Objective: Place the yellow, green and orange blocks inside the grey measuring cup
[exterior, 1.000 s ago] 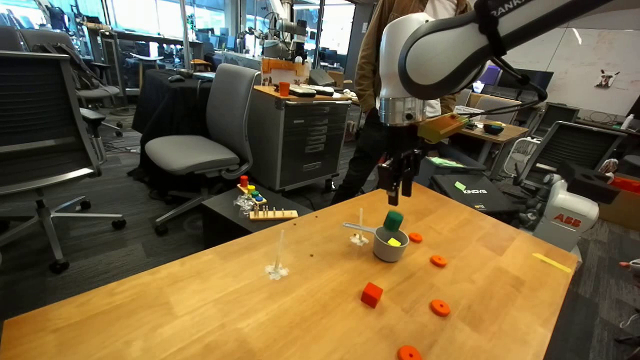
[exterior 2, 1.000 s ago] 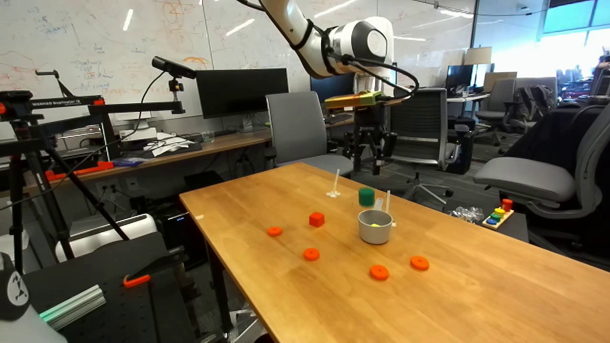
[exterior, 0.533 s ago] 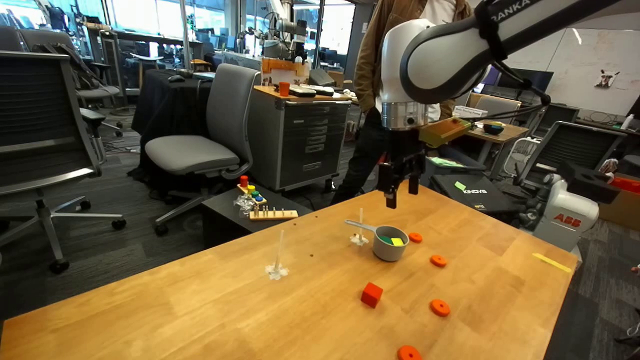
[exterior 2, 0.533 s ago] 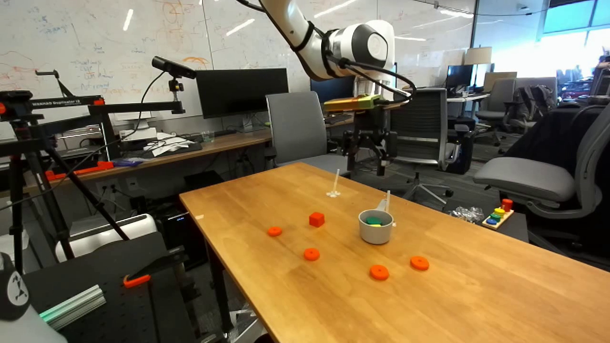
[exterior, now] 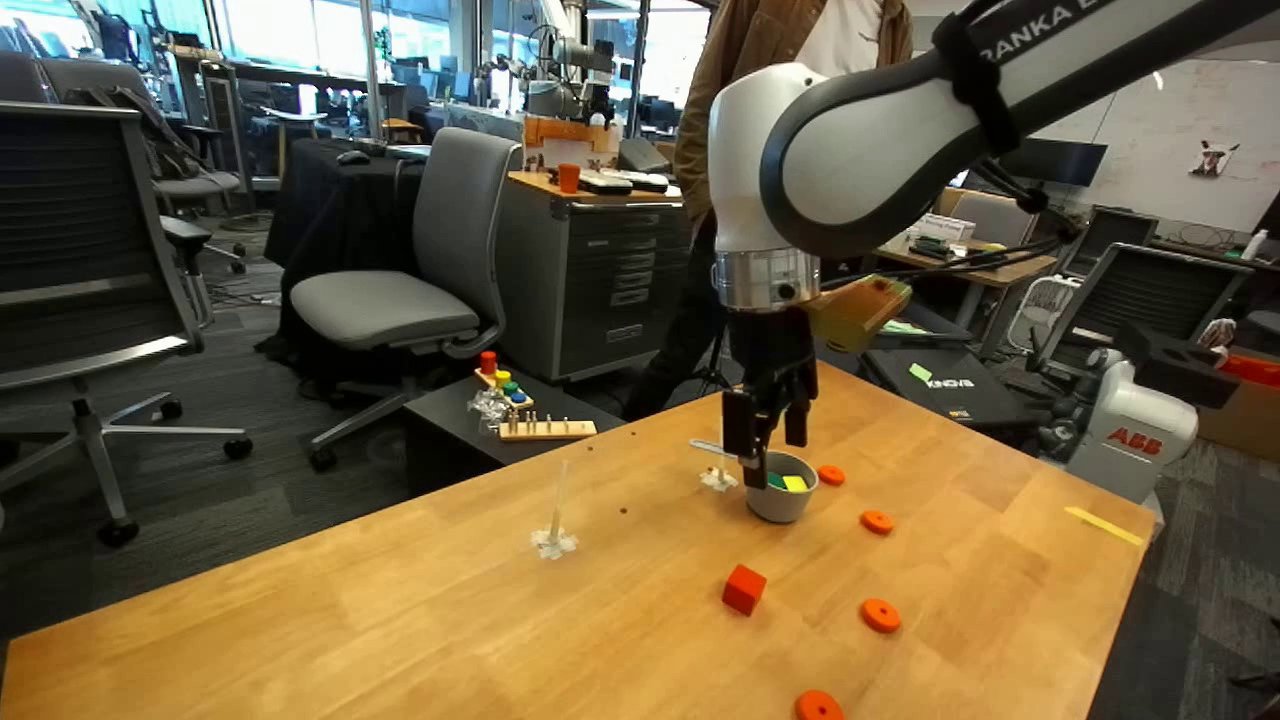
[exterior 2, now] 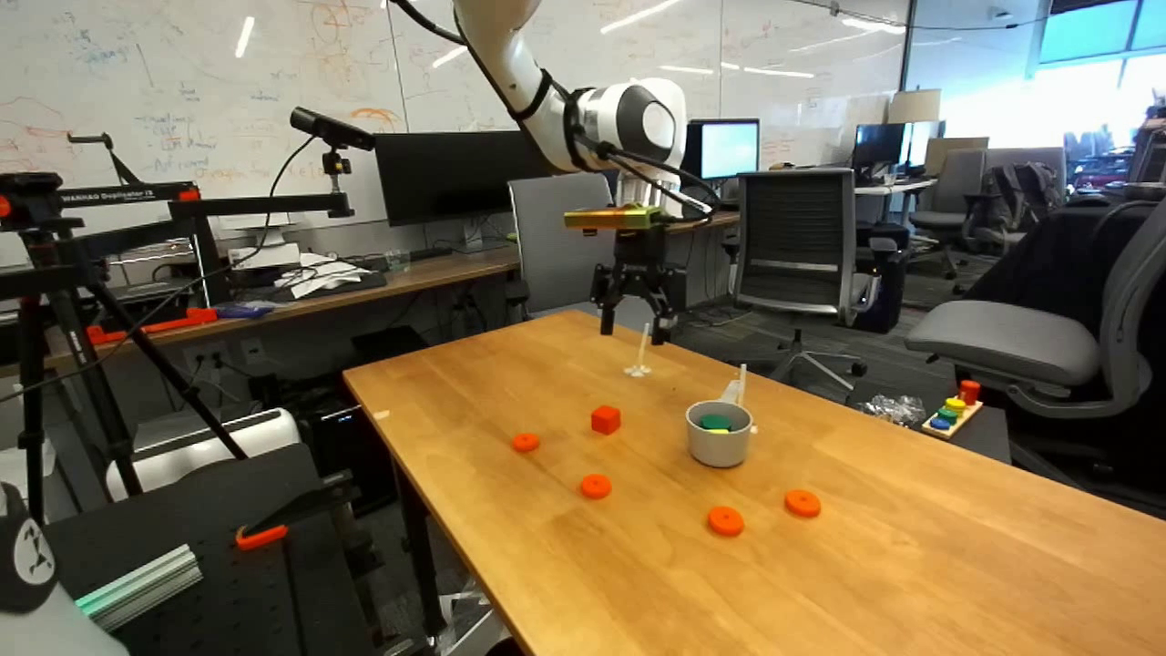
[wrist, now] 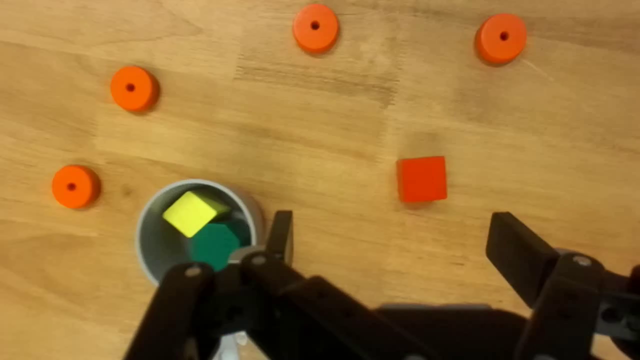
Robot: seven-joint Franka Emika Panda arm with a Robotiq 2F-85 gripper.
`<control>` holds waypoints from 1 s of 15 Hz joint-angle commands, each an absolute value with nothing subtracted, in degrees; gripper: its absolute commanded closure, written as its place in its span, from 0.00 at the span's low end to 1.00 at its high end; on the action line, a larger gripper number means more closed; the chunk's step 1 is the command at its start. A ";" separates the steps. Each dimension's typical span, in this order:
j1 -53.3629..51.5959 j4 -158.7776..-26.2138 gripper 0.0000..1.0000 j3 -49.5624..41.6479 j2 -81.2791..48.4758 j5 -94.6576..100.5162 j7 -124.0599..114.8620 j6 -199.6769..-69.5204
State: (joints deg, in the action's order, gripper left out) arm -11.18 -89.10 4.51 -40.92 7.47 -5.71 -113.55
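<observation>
The grey measuring cup (exterior 2: 719, 451) stands upright on the table, its handle pointing away in that exterior view. Inside it the yellow block (wrist: 189, 214) leans tilted beside the green block (wrist: 215, 245), whose lower part is hidden by a finger in the wrist view. On bare wood lies the orange block (wrist: 422, 179), seen also in both exterior views. My gripper (wrist: 390, 225) is open, with nothing between its fingers. It hovers above the table; in the wrist view its left finger (wrist: 280, 235) overlaps the cup's side and the orange block shows ahead of the gap.
Several flat orange discs (wrist: 316, 28) lie scattered around the cup and the orange block. Two thin pale posts (exterior: 558, 505) are taped upright to the table, one of them close beside the cup. A low black side table (exterior: 450, 440) holds toys.
A second ago the green block was in mid-air between my gripper and the cup; now it rests in the cup. The gripper has opened wider, then moved lower and away from above the cup.
</observation>
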 commanded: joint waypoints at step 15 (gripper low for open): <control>-12.88 -84.10 0.00 4.06 -51.97 7.66 -4.38 -111.81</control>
